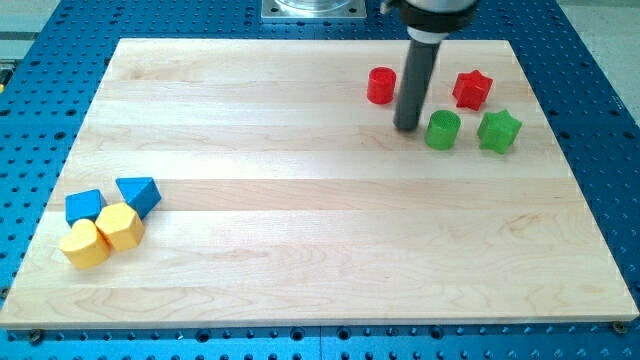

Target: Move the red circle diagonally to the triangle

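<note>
The red circle stands near the view's top, right of centre. My tip rests on the board just below and to the right of it, apart from it, and close to the left of the green circle. The blue triangle lies far off at the view's lower left.
A red star and a green star sit right of my tip. A blue cube, a yellow hexagon and a yellow block cluster beside the blue triangle. The wooden board lies on a blue perforated table.
</note>
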Action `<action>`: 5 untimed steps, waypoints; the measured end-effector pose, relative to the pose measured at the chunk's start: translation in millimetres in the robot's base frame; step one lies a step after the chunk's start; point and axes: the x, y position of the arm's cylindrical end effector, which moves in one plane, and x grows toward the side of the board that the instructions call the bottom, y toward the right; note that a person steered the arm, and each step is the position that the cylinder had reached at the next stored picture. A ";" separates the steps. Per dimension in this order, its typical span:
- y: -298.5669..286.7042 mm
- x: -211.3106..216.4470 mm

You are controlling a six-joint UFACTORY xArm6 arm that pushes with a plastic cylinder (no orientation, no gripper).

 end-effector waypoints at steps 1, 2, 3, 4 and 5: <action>-60.2 -13.6; -44.5 -90.2; -30.0 -109.7; -30.0 -109.7; -27.7 -109.8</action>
